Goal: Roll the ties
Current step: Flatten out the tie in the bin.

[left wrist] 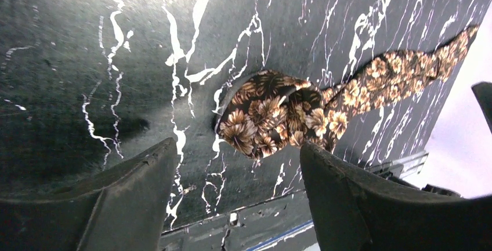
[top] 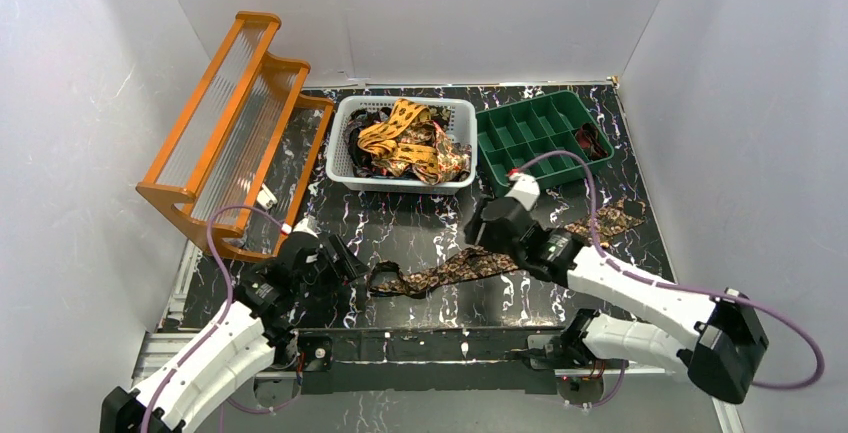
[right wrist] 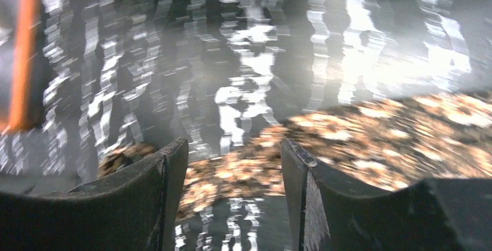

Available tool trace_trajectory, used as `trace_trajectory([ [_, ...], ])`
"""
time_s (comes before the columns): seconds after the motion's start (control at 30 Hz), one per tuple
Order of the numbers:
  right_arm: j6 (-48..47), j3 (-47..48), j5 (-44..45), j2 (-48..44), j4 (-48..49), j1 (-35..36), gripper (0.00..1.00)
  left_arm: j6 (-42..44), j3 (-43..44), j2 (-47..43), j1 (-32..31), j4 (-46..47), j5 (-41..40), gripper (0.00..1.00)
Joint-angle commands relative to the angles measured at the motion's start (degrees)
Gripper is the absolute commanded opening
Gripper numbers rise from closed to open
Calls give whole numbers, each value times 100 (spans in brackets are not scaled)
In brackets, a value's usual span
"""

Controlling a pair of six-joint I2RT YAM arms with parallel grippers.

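The flowered tie point(top: 470, 266) lay stretched along the near edge of the desk point(top: 430, 228), its left end curled loosely over itself. My left fingers point(left wrist: 127, 199) were apart just short of that curl, holding nothing. My right fingers point(right wrist: 348, 204) were apart too, over the tie's middle. I judged that the loose curl could spring open, or the slack cloth could slide on the glossy desk and give a crooked roll.

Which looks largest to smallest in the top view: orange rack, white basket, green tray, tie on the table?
Largest: orange rack.
Next: white basket and green tray, too alike to rank.
Smallest: tie on the table, long but narrow, so it covers the least area.
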Motion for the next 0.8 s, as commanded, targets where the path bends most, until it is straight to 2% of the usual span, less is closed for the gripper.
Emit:
trace_trajectory([
  [0.0,810,-74,-487,-323,-1783,-1048,69,4,-89,243,-209,167,151,70],
  [0.1,471,-35,-883,-421,-2260,-2265,71,3,-123,600,-445,340,45,66],
  [0.2,-96,-37,-1473,-494,-2229,-3489,71,-19,-150,655,-669,394,-188,62],
  [0.3,-522,-34,-2105,-348,-2165,-4686,70,-2,-158,654,-813,510,-220,62],
  [0.4,-813,-66,-2625,-90,-2120,-5417,70,14,-186,712,-958,607,-221,64],
  [0.53,-1006,-70,-2788,33,-2004,-5668,69,-41,-237,1041,-1066,932,-380,65],
  [0.7,-1036,-136,-3180,-18,-1826,-5671,69,44,-144,1485,-1197,1040,-603,59],
  [0.77,-1041,-191,-3286,-42,-1773,-5668,69,35,-147,1545,-1217,1070,-680,53],
])
